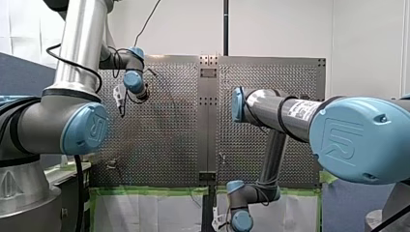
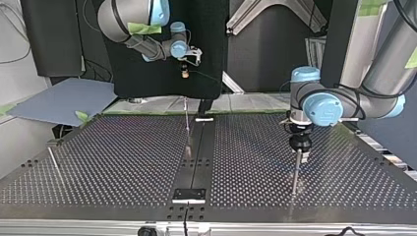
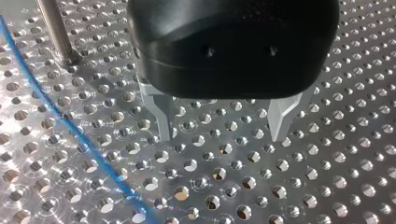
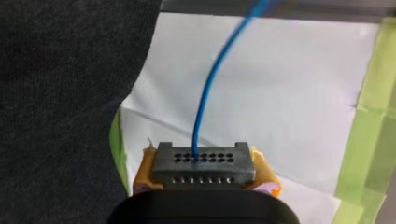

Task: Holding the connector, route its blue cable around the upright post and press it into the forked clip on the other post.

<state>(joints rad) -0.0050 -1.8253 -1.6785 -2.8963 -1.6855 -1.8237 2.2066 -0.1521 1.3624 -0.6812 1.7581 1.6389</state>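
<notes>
1. Connector (image 4: 203, 165) is pinched by its sides between the yellow pads (image 4: 144, 171) of my right gripper (image 4: 203, 179). It is held in the air well away from the post (image 3: 53, 32), past the desk (image 3: 233, 186) edge and over white paper (image 4: 289, 107).
2. Cable (image 4: 210, 93), thin and blue, leaves the connector's holed face and crosses the desk just beside the post's foot.
3. Left gripper (image 3: 222, 123) hovers low near the post, metal fingers spread and empty.
4. Judgement: the cable looks light and limp, likely to sag or slip off the post when slack. The stiff connector body is the right hold, never the wire, which could kink at its root.
5. No forked clip can be made out.
</notes>
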